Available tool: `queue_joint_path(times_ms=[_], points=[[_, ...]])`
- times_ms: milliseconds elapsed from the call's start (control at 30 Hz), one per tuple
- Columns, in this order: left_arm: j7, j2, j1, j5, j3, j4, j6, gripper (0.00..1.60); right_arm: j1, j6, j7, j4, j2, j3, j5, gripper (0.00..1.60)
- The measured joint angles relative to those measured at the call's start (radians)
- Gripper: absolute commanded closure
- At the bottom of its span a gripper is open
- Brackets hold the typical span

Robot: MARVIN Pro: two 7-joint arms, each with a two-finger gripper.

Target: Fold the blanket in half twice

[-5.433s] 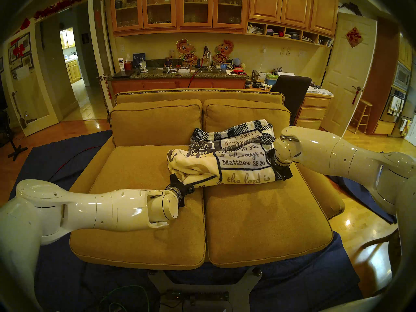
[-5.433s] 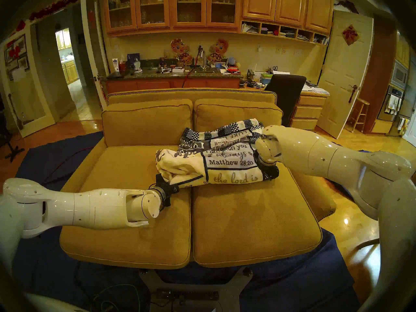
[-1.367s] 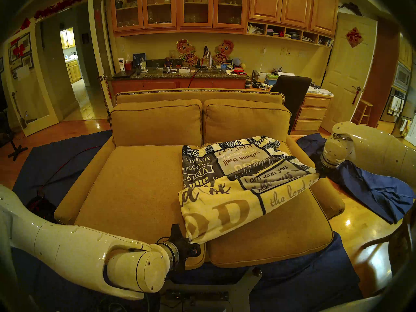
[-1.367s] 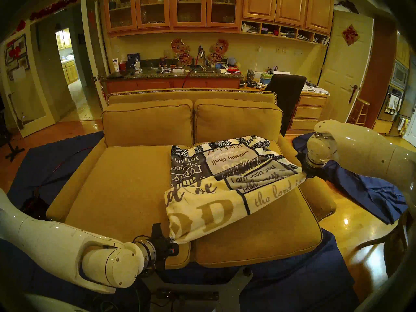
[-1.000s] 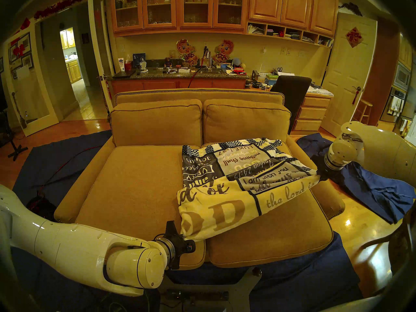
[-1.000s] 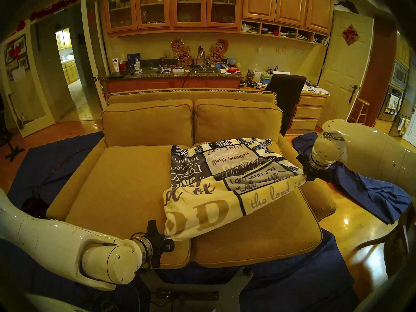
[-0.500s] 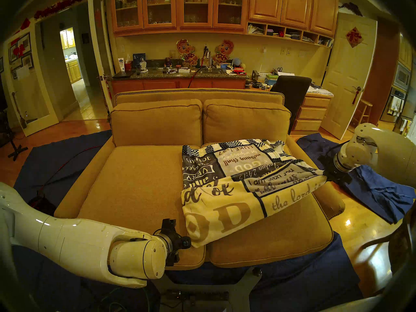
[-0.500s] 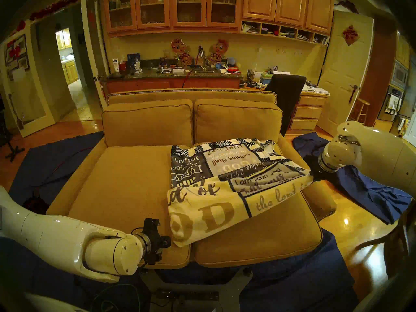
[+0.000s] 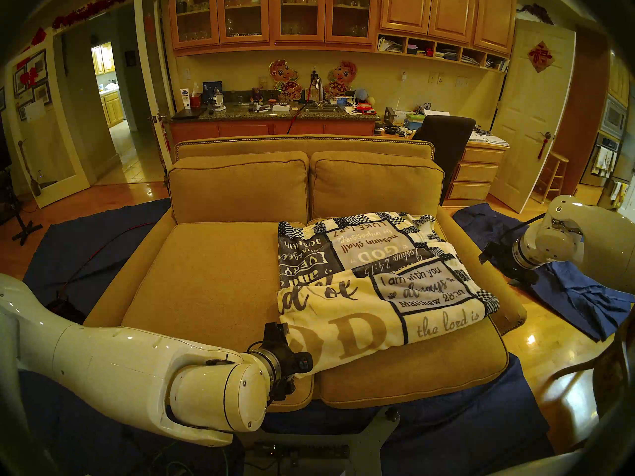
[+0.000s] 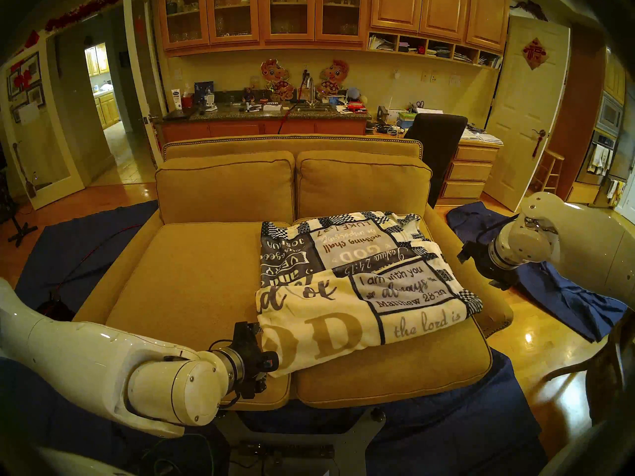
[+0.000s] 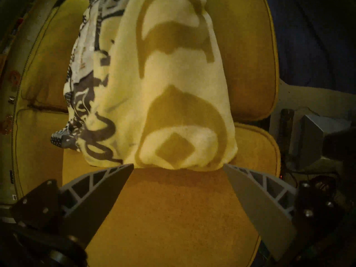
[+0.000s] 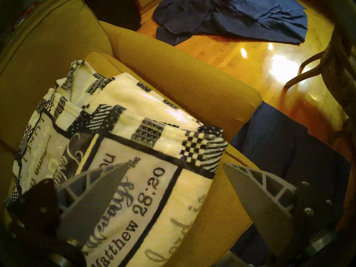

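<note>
Both arms (image 9: pixel 113 369) have glossy cream-white shells with small dark screws, ending in ribbed silver collars and black wrist mounts. Black cable loops beside each collar. Fingers (image 11: pixel 265 201) are grey, triangular, truss-ribbed, bolted to black brackets.

Blanket (image 9: pixel 378 293) on sofa, lettering legible in places. Front panel, navy border: "I am with you always", "Matthew 28:20". Below it, grey script: "the lord is". Large tan block letter "D" beside a partly hidden "O". Grey script "of" above them. Rear panels read upside down: "LUKE 1:37", "nothing shall be impossible", "GOD", "Joshua 24:15", "JOSHUA", "VERY". Red diamond sign (image 9: pixel 541 56) on door: single Chinese character, not readable.
</note>
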Motion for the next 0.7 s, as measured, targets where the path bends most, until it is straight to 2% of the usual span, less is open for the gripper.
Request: queue_joint_path(times_ms=[100,367,533,700], points=[[0.006,-0.017,0.0,-0.013,-0.011,0.006,0.0,0.0,0.005,0.004,0.008,-0.005,0.007,-0.005,-0.006,0.0],[0.013,-0.103,0.018,-0.039,-0.037,0.105,-0.002,0.0,0.012,0.009,0.02,-0.013,0.02,-0.01,-0.015,0.0],[0.02,-0.154,0.046,-0.06,-0.062,0.175,-0.037,0.0,0.016,0.011,0.025,-0.016,0.026,-0.011,-0.019,0.0],[0.022,-0.19,0.059,-0.083,-0.097,0.194,-0.076,0.0,0.018,0.012,0.028,-0.019,0.03,-0.012,-0.021,0.0]])
